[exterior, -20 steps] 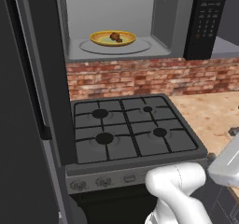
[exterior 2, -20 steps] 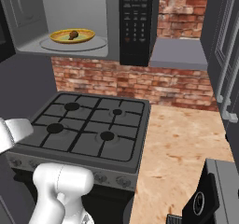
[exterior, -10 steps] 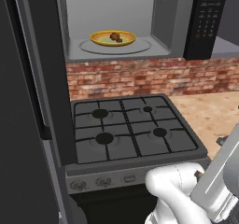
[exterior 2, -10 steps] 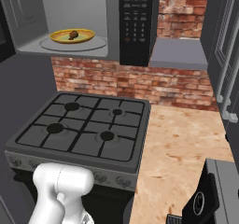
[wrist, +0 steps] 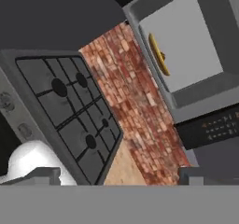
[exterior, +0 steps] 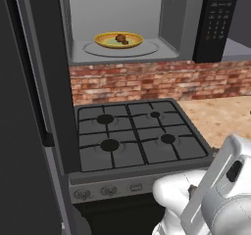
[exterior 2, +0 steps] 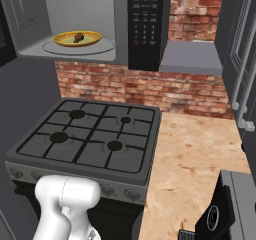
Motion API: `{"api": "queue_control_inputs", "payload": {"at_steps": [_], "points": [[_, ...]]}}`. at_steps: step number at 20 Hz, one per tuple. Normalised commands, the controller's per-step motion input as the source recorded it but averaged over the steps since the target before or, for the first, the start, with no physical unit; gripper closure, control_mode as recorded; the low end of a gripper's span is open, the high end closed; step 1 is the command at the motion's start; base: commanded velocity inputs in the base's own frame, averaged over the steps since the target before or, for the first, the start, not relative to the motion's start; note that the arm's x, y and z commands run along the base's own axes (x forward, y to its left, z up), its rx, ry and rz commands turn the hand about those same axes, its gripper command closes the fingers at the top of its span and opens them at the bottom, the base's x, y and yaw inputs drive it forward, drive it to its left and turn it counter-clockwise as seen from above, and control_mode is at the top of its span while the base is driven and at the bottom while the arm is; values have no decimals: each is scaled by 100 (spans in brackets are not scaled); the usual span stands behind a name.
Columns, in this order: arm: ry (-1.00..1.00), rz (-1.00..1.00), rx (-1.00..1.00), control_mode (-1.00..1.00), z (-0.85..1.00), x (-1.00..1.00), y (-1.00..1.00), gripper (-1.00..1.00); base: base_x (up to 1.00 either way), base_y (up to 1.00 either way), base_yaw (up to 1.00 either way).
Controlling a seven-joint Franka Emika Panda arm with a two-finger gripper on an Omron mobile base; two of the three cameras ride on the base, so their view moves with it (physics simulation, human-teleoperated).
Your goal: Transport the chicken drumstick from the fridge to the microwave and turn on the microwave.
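Observation:
The chicken drumstick (exterior: 121, 38) lies as a small dark-brown lump on a yellow plate (exterior: 105, 41) on the turntable inside the microwave (exterior: 169, 28). From the other side the drumstick (exterior 2: 78, 36) sits mid-plate, and the microwave's door (exterior 2: 22, 9) stands swung open to the left. Its black button panel (exterior 2: 145, 24) is on the right. The hand view looks tilted from above the stove top and shows the plate (wrist: 157, 55) edge-on in the cavity. My gripper is open and holds nothing. The fridge is at the left edge of the left base view.
A gas stove (exterior: 137, 136) with black grates sits below the microwave, with knobs along its front (exterior: 109, 191). A brick wall (exterior 2: 150, 91) runs behind it. A wooden counter (exterior 2: 195, 159) lies to the right, with a dark-fronted grey box (exterior 2: 220, 214) at its near edge.
My arm has swung: a white-grey link has moved in from the right edge of the left base view, and the white part at the right base view's left edge is gone. Drumstick and plate are unmoved.

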Motion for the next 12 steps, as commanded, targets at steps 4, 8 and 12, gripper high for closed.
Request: {"api": "queue_control_inputs", "payload": {"at_steps": [4, 8, 12], "points": [[-41, 10, -25, -100, -43, -8, 21, -100, 0, 0, 0], [-35, 12, -24, -100, -44, -2, 21, -100, 0, 0, 0], [-23, 11, -24, -100, -47, 0, 33, -100, 0, 0, 0]]}}
